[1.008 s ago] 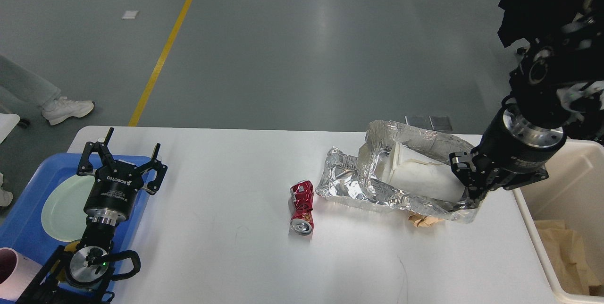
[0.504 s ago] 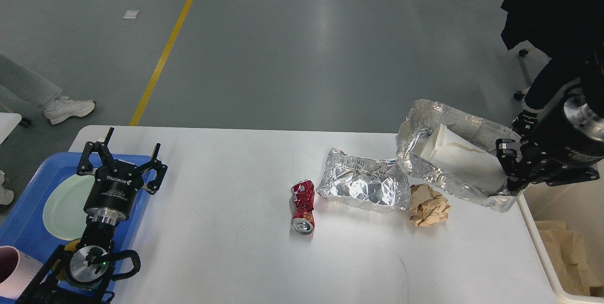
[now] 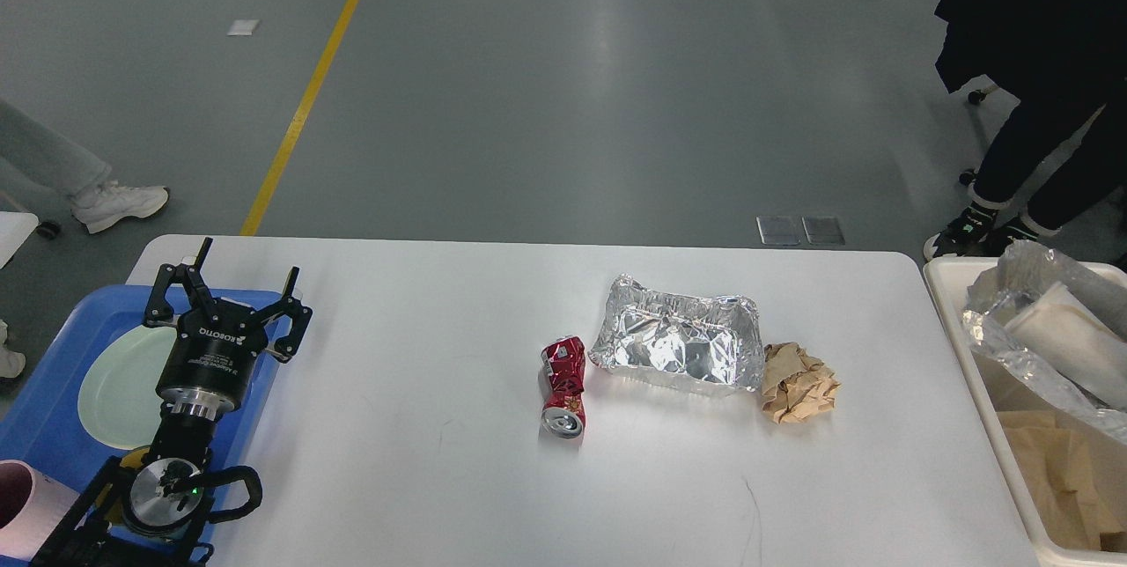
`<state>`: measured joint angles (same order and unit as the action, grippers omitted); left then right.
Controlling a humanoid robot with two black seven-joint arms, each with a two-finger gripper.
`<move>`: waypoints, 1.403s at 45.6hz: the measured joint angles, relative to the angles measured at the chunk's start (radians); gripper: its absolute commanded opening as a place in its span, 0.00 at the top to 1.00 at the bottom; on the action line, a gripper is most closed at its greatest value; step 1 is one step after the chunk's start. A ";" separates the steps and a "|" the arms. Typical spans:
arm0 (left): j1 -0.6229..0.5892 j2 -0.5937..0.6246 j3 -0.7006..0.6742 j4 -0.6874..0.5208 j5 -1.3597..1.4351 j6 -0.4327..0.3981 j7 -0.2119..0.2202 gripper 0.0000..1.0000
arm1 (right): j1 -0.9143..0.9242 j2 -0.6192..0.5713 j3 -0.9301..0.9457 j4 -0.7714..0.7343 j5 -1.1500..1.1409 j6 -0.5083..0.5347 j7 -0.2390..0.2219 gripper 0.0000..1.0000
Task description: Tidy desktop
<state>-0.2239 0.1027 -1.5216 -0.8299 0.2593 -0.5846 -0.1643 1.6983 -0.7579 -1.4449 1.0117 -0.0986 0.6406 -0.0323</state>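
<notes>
Sorting trash, we had foil tray point(image 3: 676, 345), crushed can point(image 3: 563, 386) and paper wad point(image 3: 798, 382) mid table point(image 3: 423, 356), awaiting the bin point(image 3: 955, 320) at its right edge; left tool point(image 3: 224, 298) hovered spread, empty, over blue tray point(image 3: 44, 426); right tool unseen.

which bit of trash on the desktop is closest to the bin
The brown paper wad. It lies right of the foil tray and red can, so nearest the cream bin at the desktop's right end.
</notes>
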 measured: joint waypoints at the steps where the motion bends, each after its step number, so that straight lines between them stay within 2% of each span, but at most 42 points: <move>1: 0.000 0.000 0.000 0.000 0.000 0.000 0.000 0.04 | -0.038 -0.009 0.024 -0.025 0.001 -0.008 0.000 1.00; 6: 0.000 0.000 0.000 0.000 0.000 0.000 0.000 0.04 | -0.270 -0.057 0.206 -0.138 0.002 -0.123 0.000 1.00; 10: 0.000 0.000 0.000 0.000 0.000 0.000 0.001 0.04 | -0.454 -0.066 0.333 -0.192 0.002 -0.275 0.000 1.00; 11: 0.000 0.000 0.000 0.000 0.000 0.000 0.002 0.04 | -0.523 -0.065 0.379 -0.217 0.001 -0.335 0.000 1.00; 14: 0.000 0.000 0.000 0.000 0.000 0.000 0.002 0.04 | -0.638 -0.052 0.449 -0.275 0.001 -0.425 0.000 1.00; 18: 0.000 0.000 0.000 0.000 0.000 0.000 0.002 0.04 | -0.795 0.006 0.539 -0.391 0.001 -0.498 -0.002 1.00; 27: 0.000 0.000 0.000 0.000 0.000 0.000 0.002 0.04 | -1.088 0.203 0.679 -0.798 0.016 -0.536 -0.011 1.00; 33: 0.000 0.000 0.000 0.000 0.000 0.000 0.002 0.04 | -1.188 0.298 0.727 -0.949 0.017 -0.552 -0.029 1.00; 48: 0.000 0.000 0.000 0.000 0.000 0.000 0.002 0.04 | -1.209 0.322 0.758 -0.975 0.019 -0.598 -0.087 1.00; 62: 0.000 0.000 0.000 0.000 0.000 0.000 0.001 0.04 | -1.236 0.337 0.774 -0.975 0.019 -0.598 -0.092 1.00; 63: 0.000 0.000 0.000 0.000 0.000 0.000 0.001 0.04 | -1.237 0.337 0.774 -0.975 0.019 -0.598 -0.092 0.96; 64: 0.000 0.000 0.000 0.000 0.000 0.000 0.001 0.04 | -1.238 0.338 0.774 -0.975 0.019 -0.598 -0.092 0.85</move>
<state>-0.2240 0.1028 -1.5217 -0.8299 0.2593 -0.5846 -0.1637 0.4605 -0.4203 -0.6710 0.0368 -0.0797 0.0426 -0.1242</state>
